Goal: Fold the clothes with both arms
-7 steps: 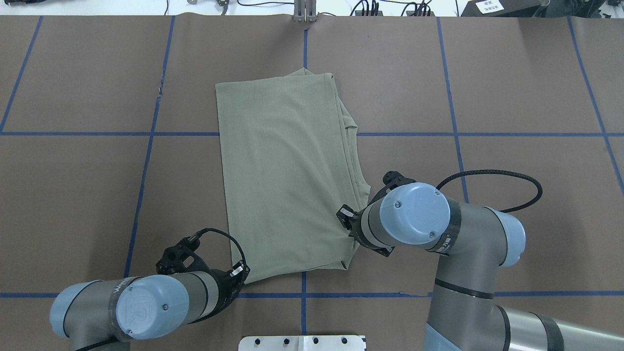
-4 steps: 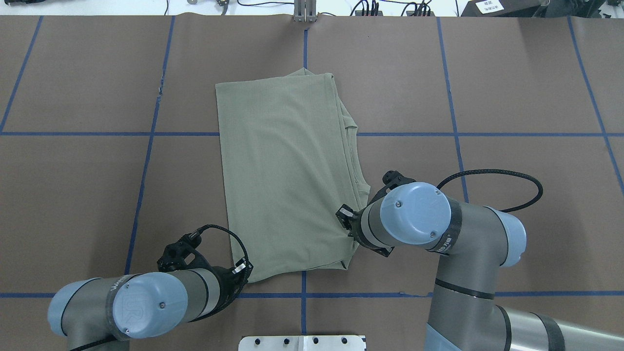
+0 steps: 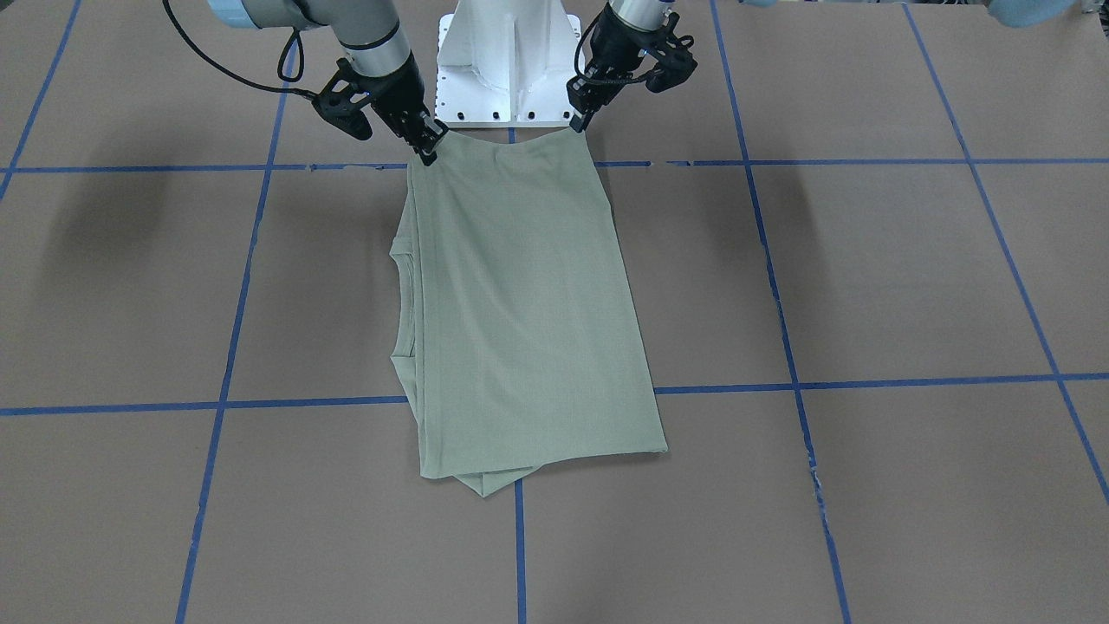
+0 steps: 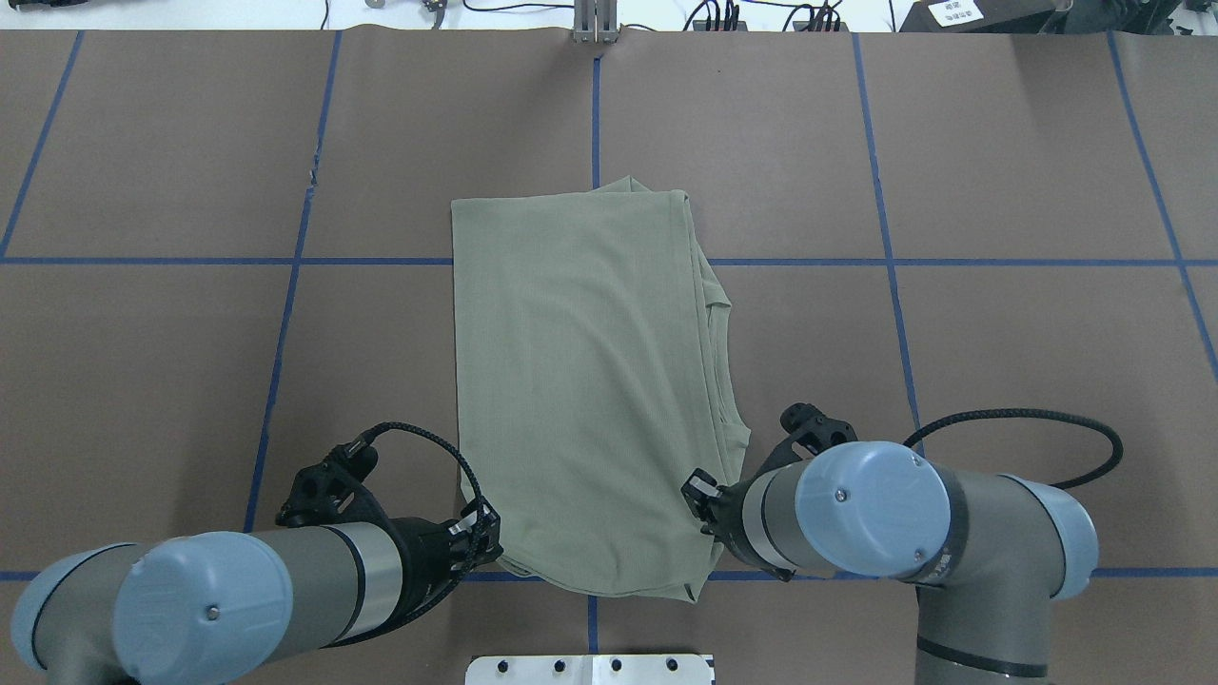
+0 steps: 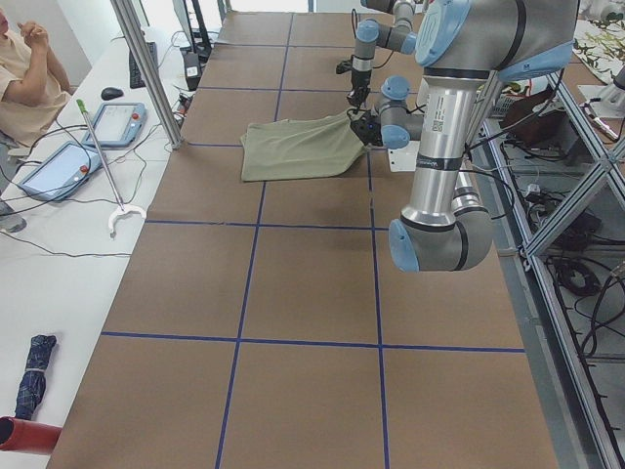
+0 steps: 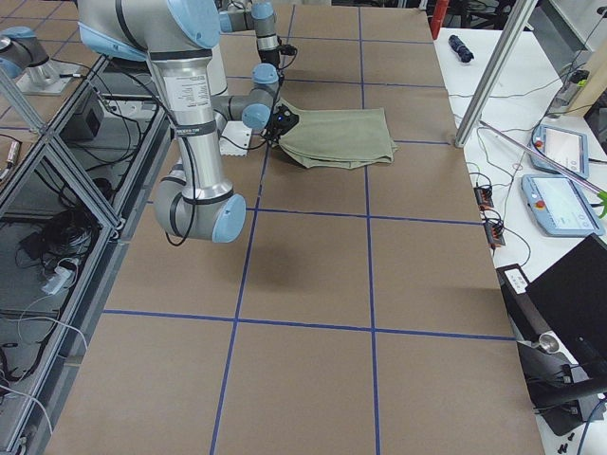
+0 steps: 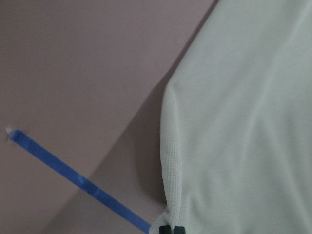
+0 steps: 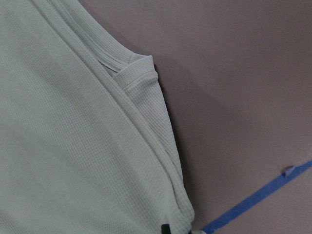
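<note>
Brown surface (image 4: 952, 190); shirt (image 4: 590, 381) corners at 6 o'clock are pinched by left fingers (image 3: 578, 121) and right fingers (image 3: 426, 152); folds could be skewed by uneven pull.

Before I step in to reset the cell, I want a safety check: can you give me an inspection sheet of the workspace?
Surface: brown table with a blue tape grid, lying flat.
Job's things: shirt folded lengthwise, both corners nearest the robot pinched.
Clutter: nothing seen on the table.
Hands: left hand shut on one near corner of the shirt; right hand shut on the other.
Cables: right cable loops wide off the wrist; left cable arcs beside the shirt's edge.
Surroundings: person seated at the side bench, which carries pendants.
</note>
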